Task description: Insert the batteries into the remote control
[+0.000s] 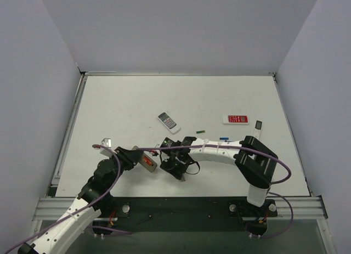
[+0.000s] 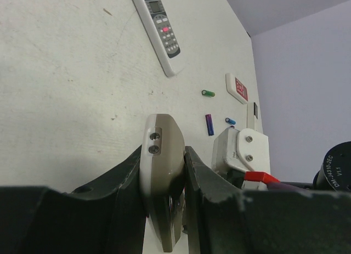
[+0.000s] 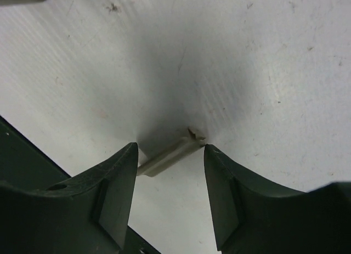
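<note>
The left claw (image 2: 162, 162) clamped the remote control (image 2: 162, 144). The batteries (image 2: 209, 124) lay loose on the tabletop (image 2: 66, 100), apparently unloaded. The right claw (image 3: 170, 150) straddled a beige strip (image 3: 164, 158), grip unclear.

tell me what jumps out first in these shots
The left gripper clamps the remote by its sides, low over the near middle of the table. Right beside it, the right gripper has a small grey plate spanning the gap between its fingers. Loose batteries lie farther out, mid-table.
</note>
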Robot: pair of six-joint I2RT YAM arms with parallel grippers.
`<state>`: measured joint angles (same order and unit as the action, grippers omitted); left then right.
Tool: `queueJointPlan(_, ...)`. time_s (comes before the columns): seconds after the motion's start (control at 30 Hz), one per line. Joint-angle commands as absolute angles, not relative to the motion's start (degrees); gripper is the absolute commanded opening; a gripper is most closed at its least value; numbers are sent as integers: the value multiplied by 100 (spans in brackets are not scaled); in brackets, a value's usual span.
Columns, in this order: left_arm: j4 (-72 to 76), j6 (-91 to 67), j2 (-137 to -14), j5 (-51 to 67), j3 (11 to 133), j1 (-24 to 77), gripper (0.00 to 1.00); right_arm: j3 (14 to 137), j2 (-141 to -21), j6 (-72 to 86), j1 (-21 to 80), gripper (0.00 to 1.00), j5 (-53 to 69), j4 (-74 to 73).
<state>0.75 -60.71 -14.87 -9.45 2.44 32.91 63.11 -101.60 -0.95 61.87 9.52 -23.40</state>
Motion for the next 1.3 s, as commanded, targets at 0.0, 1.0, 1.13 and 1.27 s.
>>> queueJointPlan(0.0, -387, -6099, -1239, -1239, 422, 3261, 0, 6609, -10406, 456, 6179, 47, 520, -2267)
queueJointPlan(1.0, 774, -6047, -1899, -563, 431, 3243, 0, 5432, -8666, -2166, 5133, 51, 1106, -2373)
queueJointPlan(1.13, 782, -6012, -1828, -501, 448, 3243, 0, 5282, -8780, -3110, 5124, 52, 1503, -2496)
queueJointPlan(1.27, 773, -6003, -1802, -475, 448, 3243, 0, 5352, -9043, -3471, 5080, 52, 1591, -2548)
